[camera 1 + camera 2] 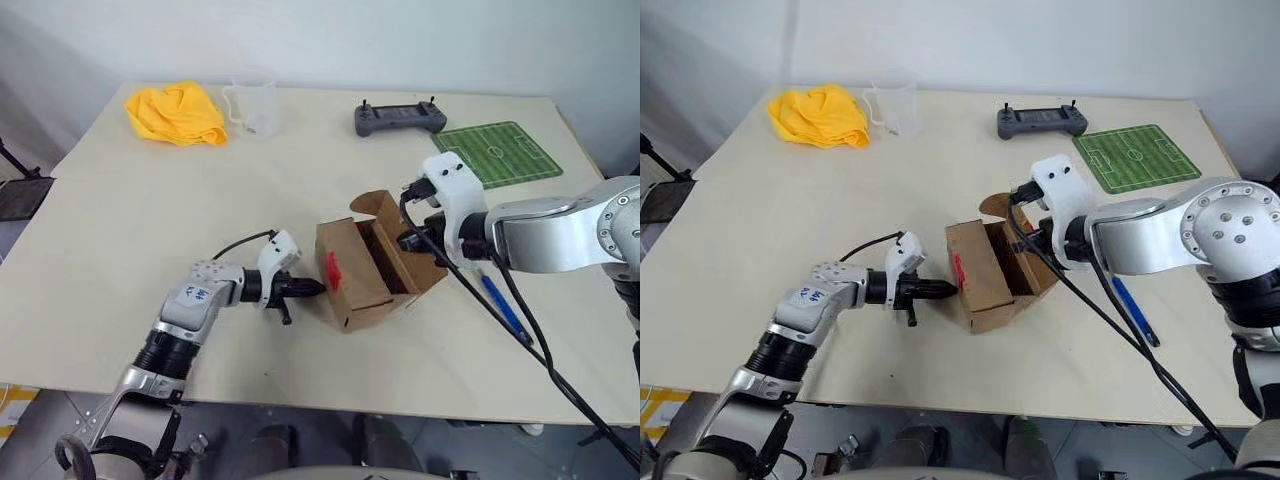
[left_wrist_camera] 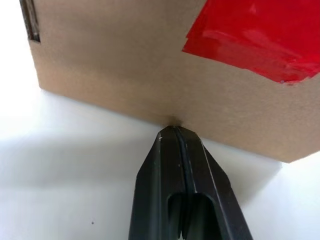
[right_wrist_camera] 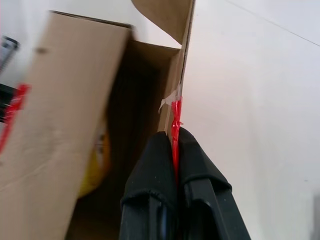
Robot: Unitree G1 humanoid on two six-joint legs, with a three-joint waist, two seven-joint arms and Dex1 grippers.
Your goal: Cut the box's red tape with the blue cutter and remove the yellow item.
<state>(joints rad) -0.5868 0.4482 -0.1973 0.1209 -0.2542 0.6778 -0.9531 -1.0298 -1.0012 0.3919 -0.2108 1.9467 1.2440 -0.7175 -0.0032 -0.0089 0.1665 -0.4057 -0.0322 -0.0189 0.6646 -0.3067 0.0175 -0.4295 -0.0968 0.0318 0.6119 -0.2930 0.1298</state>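
Pale tabletop (image 1: 150,230) carries the box (image 1: 355,280) near my side, already open: my right gripper (image 3: 175,142) is clamped on the raised flap's edge with its torn red tape (image 3: 175,117) to keep the mouth wide, while my left gripper (image 2: 175,132), fingers pressed together and empty, braces the taped wall. Inside, the yellow item (image 3: 97,167) waits (the blue cutter (image 1: 503,308) lies discarded to the right).

Bright even light, soft shadows, wrist-cam blur
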